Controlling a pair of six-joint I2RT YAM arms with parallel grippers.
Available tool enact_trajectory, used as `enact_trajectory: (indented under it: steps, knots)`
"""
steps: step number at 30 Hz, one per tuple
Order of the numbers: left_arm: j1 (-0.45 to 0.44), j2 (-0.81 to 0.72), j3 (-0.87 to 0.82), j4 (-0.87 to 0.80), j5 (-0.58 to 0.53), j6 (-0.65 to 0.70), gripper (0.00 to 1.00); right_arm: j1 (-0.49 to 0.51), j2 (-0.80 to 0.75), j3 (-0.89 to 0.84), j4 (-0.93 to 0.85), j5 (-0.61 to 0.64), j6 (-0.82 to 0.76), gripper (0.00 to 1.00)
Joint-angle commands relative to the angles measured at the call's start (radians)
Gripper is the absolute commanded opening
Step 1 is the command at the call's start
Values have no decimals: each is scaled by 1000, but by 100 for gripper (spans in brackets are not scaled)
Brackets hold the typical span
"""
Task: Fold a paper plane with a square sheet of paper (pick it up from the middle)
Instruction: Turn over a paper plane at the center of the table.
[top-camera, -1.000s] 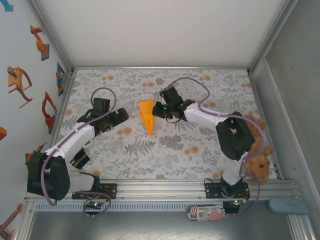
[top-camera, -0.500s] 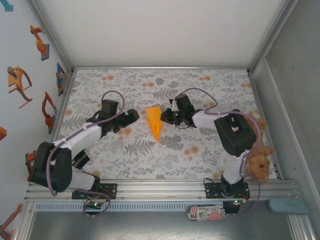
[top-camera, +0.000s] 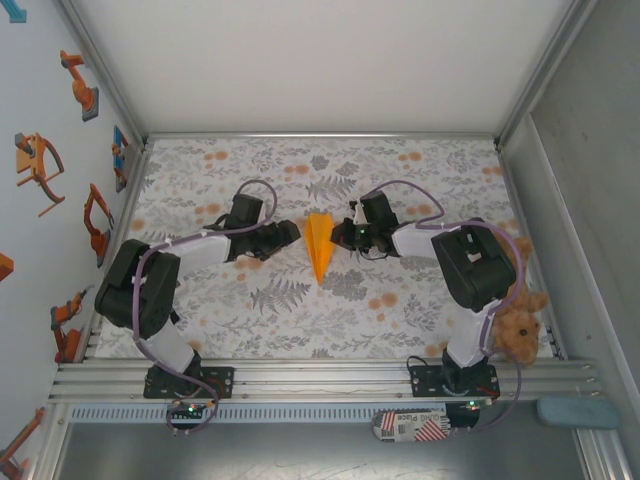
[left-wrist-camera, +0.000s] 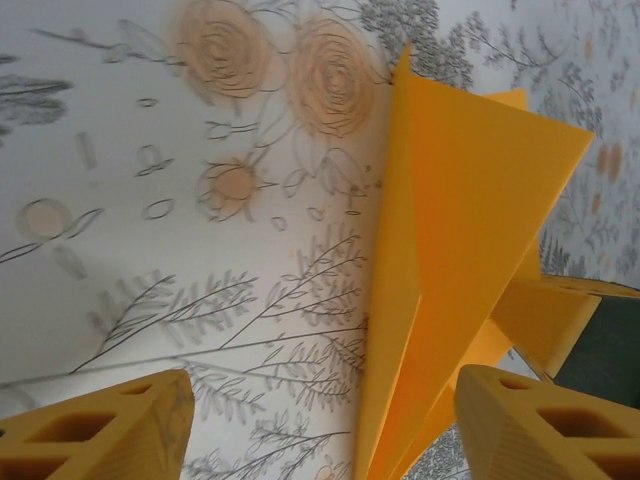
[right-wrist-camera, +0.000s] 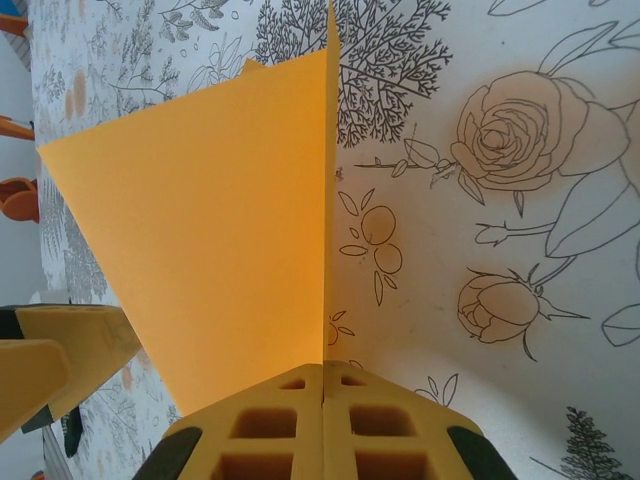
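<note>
Table (top-camera: 300, 320), centre: paper plane (top-camera: 319, 245) held on edge, swung from skewed left to square. Long axis near-far, nose toward arm bases. Right gripper (top-camera: 336, 237) jaws clamped on fold. Left gripper (top-camera: 292, 236) newly arrived opposite, jaws apart, narrowing around plane; handover or crease-pinch judged next.

No lettering can be read with certainty. A small label (top-camera: 405, 425) just below the rail (top-camera: 320, 372) at the counter's (top-camera: 300, 310) near edge carries a line of dark print beside red and white stripes, too small and blurred to make out. The orange stickers (top-camera: 40, 165) on the left wall (top-camera: 30, 100) are pictures of arms, not words.
</note>
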Motion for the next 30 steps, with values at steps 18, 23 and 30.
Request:
enact_trajectory:
  steps: [18, 23, 30]
  knots:
    - [-21, 209, 174, 56, 165, -15, 20, -8, 9, 5, 1, -19, -17, 3]
    - [-21, 226, 192, 30, 168, -8, 16, -9, 8, 7, -4, -17, -17, 3]
    - [-18, 201, 206, -50, 119, 33, 4, -21, -23, 5, -22, -5, -26, 1]
